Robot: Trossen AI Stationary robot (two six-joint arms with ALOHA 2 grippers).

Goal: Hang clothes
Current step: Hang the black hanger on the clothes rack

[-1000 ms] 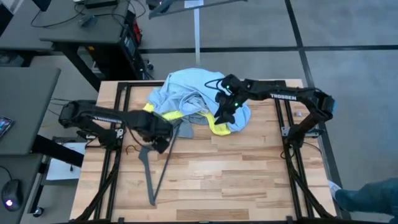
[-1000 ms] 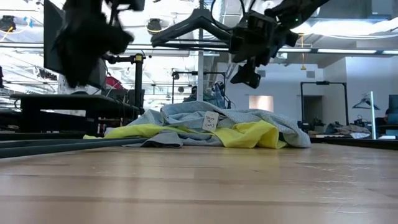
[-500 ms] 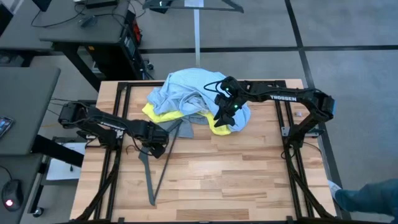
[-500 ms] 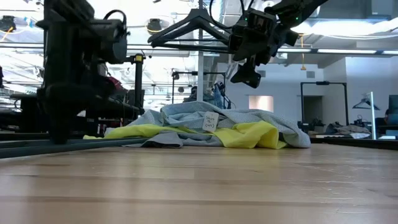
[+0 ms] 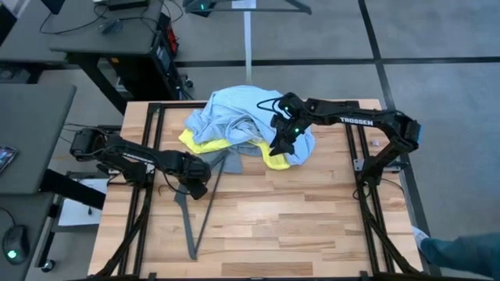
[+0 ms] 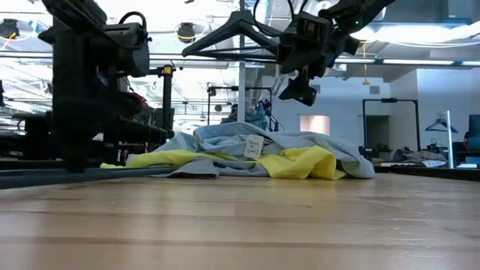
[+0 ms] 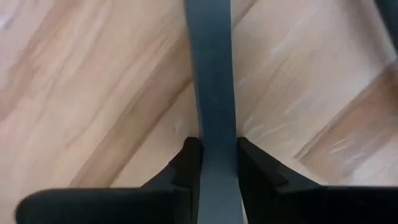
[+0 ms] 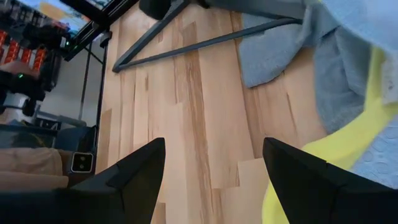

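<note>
The clothes (image 5: 246, 125) lie in a heap at the table's far middle: light-blue cloth on top, neon-yellow (image 5: 275, 160) and grey (image 5: 232, 162) showing at the near edge. A dark grey hanger (image 5: 190, 222) lies flat on the wood near the left side. My left gripper (image 5: 195, 186) points straight down onto it, its fingers shut on one flat bar (image 7: 211, 81). My right gripper (image 5: 283, 147) hovers open above the heap's right part, with nothing between its fingers (image 8: 143, 171). My left gripper pinches a flat grey bar of the hanger (image 7: 216, 134) between its two fingers (image 7: 186, 163), one on each long edge. The fingers come from above, pointing down, and lie across the bar. The hanger lies flat on the table.
Black frame rails (image 5: 148, 148) run along both table sides. A black hanger (image 6: 232, 30) hangs on a pole behind the table's far edge. Bare wood (image 5: 289, 226) fills the near half of the table. A white tag (image 6: 253, 145) shows on the heap.
My left gripper has come down from above the table onto the hanger lying there, shifting slightly toward the left edge. The hanger and the clothes lie as before. My right gripper has kept its place above the heap.
</note>
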